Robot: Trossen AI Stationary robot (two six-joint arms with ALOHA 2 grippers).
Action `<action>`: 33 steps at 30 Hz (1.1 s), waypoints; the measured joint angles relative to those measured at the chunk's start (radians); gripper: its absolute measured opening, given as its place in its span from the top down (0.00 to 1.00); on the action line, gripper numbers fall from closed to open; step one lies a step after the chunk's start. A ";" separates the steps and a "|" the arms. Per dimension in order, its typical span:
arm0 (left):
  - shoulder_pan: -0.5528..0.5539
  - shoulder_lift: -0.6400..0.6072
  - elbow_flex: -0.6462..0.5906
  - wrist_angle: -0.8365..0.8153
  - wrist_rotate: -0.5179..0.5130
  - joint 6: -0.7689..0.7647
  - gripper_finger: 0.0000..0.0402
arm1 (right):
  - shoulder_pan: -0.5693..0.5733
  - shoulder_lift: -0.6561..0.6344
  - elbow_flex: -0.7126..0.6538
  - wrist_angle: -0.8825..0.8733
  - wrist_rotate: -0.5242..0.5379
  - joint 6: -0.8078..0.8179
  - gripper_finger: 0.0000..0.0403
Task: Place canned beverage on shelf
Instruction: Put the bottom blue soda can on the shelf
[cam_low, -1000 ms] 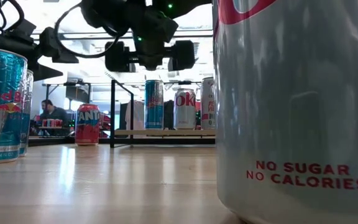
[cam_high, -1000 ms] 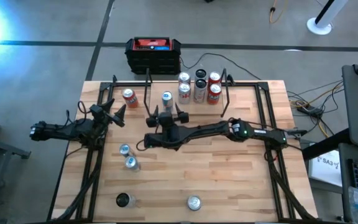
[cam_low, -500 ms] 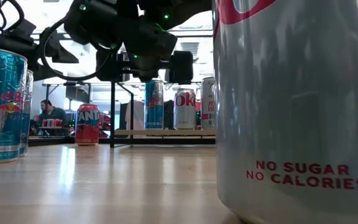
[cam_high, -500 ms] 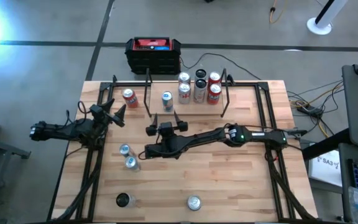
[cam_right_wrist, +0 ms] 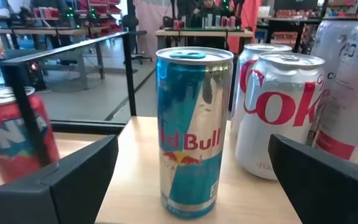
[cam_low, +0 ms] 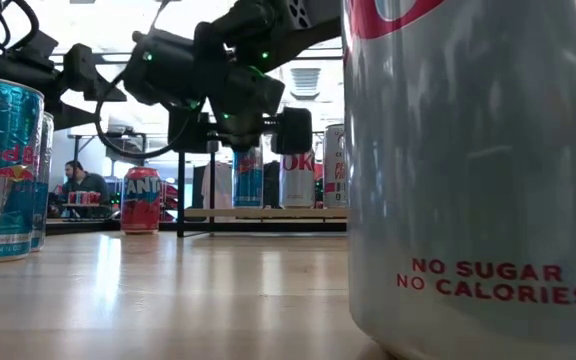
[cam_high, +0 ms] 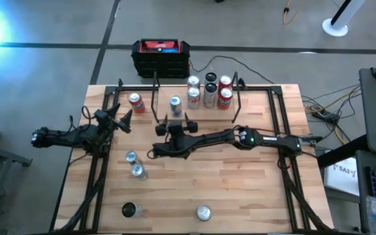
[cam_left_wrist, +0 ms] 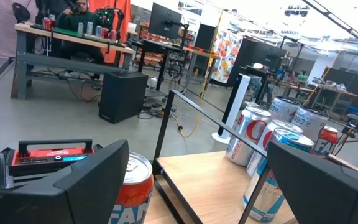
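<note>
Nearest, at the front edge of the table (cam_high: 253, 196), two loose cans: one (cam_high: 130, 210) toward the left, one (cam_high: 203, 213) nearer the middle. Further in, a pair of slim cans (cam_high: 133, 164) standing close together. Worth treating all four as stock yet to go up.

Mid-table, right gripper (cam_high: 175, 125) hanging just in front of the shelf (cam_high: 214, 115), fingers spread wide and holding nothing, aimed square at the blue can (cam_right_wrist: 194, 130) standing upright on the board near its front left corner. Looks like an approach still under way, so best to keep straight on along the line of approach, coming down, with equal room on both sides of the can and clear of the thin black post (cam_right_wrist: 129, 74). No sideways swing on the way in.

Left gripper (cam_high: 119, 121) waiting at the table's left side, fingers likewise well apart and empty, near an orange can (cam_high: 135, 101) beside the shelf.

Deeper on the board, a cluster of cans (cam_high: 209, 90); beyond the table, a black box (cam_high: 161, 57)
</note>
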 joint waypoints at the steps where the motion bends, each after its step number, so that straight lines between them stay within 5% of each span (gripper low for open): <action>1: 0.000 0.000 0.000 0.000 0.000 0.000 0.08 | -0.005 0.000 0.000 0.001 -0.007 0.000 0.01; 10: 0.000 0.000 0.000 0.000 0.000 0.000 0.08 | -0.057 -0.001 0.000 0.011 -0.113 0.002 0.01; 33: 0.000 0.000 0.000 0.000 0.000 0.000 0.08 | -0.131 -0.002 0.001 0.168 -0.191 -0.181 0.02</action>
